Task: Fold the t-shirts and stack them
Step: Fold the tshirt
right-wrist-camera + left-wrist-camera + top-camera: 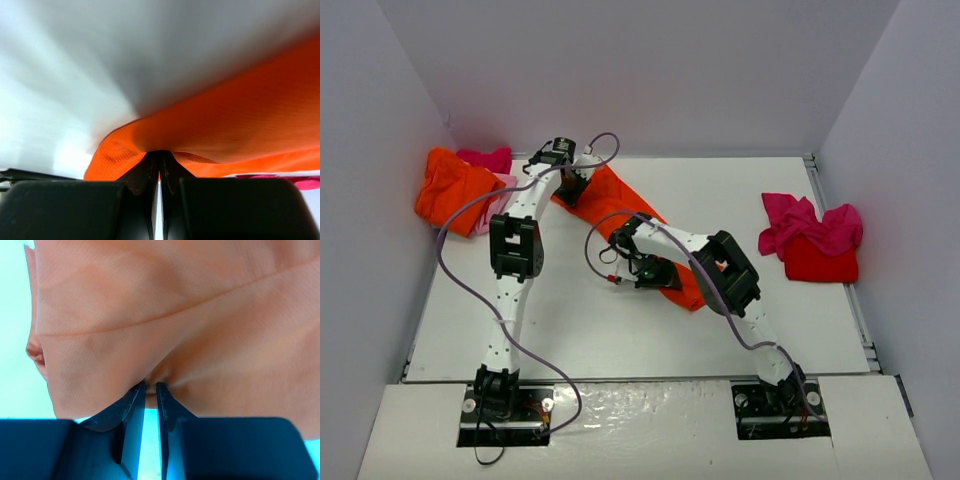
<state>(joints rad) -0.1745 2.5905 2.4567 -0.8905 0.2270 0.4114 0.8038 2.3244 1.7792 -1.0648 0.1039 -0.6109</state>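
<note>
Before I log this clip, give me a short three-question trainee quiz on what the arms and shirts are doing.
1. True or false: the left gripper and the right gripper are both shut on the orange t-shirt.
2. Multiple choice: the red t-shirt lies A) at the right side of the table, partly under a magenta-pink t-shirt; B) in the left pile; C) between the two arms.
3. Fill in: the far-left pile shows mostly ___ cloth.

Key: 1 true; 2 A; 3 orange.
</note>
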